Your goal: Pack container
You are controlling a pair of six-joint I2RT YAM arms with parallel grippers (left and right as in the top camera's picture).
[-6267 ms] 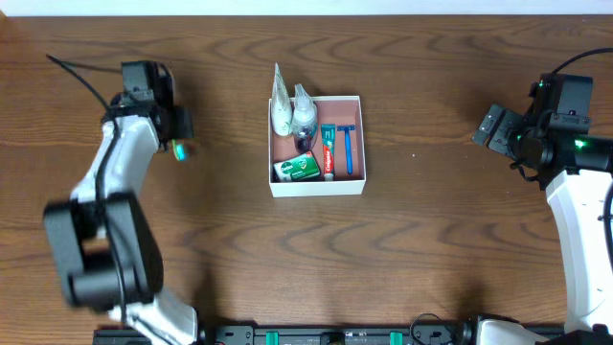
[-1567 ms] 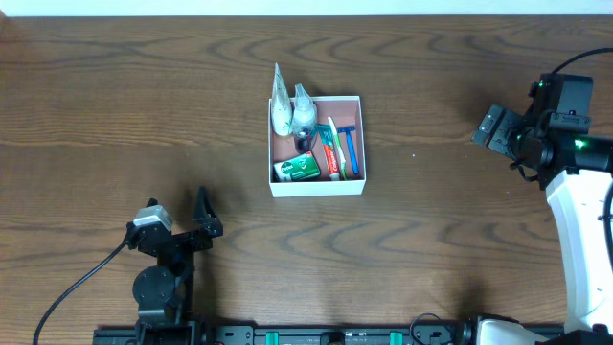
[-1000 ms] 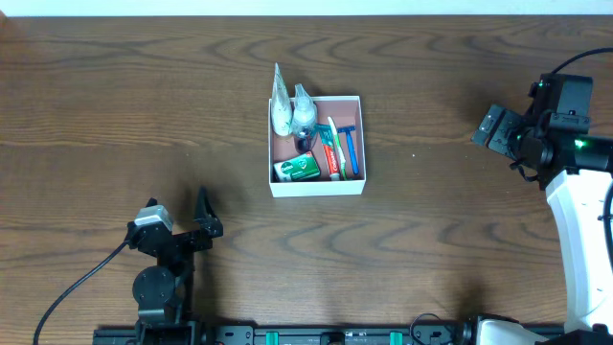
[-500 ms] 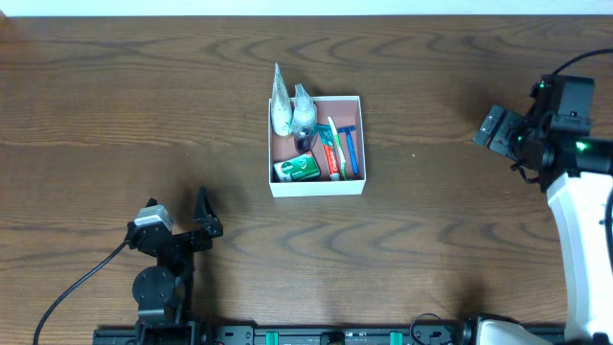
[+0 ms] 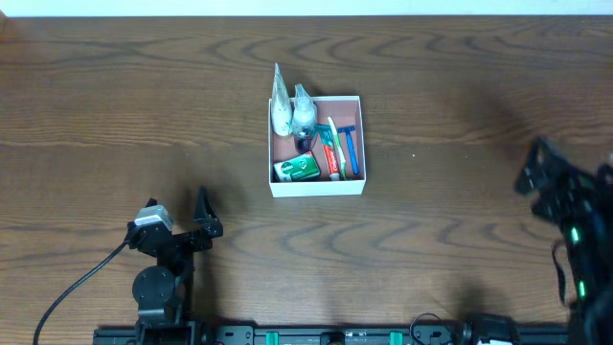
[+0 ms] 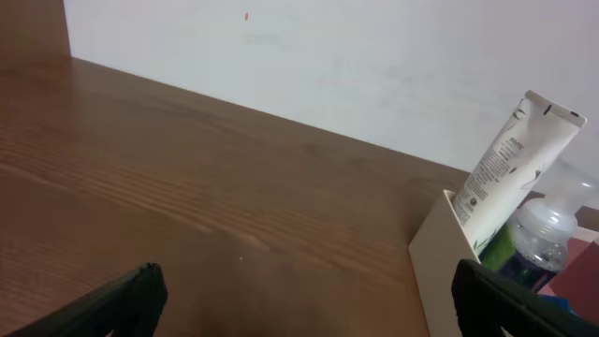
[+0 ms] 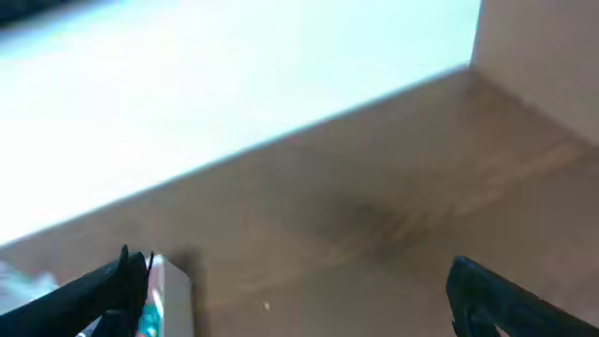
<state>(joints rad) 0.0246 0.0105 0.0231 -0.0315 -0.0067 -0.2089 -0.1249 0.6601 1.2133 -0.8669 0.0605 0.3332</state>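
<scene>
Left gripper (image 6: 304,298): front-left of container, well apart; fingers spread wide, empty.
Container (image 5: 317,188): on table (image 5: 144,105), between the grippers; holds tube (image 5: 279,110), bottle (image 5: 304,113), green box (image 5: 297,169), toothpaste (image 5: 329,153), razor (image 5: 349,144).
Right gripper (image 7: 299,298): front-right of container, well apart; blurred, fingers apart, empty.

A brown wood-grain table (image 5: 144,105) runs back to a plain white wall (image 6: 328,65). Toward its far middle a white tube (image 5: 279,101) stands on end, leaning a little, with a clear bottle (image 5: 304,110) just beside it and a green soap box (image 5: 297,169) lying nearer than both. Right of these, a red-and-white toothpaste (image 5: 330,158) and a blue razor (image 5: 351,146) lie side by side.
</scene>
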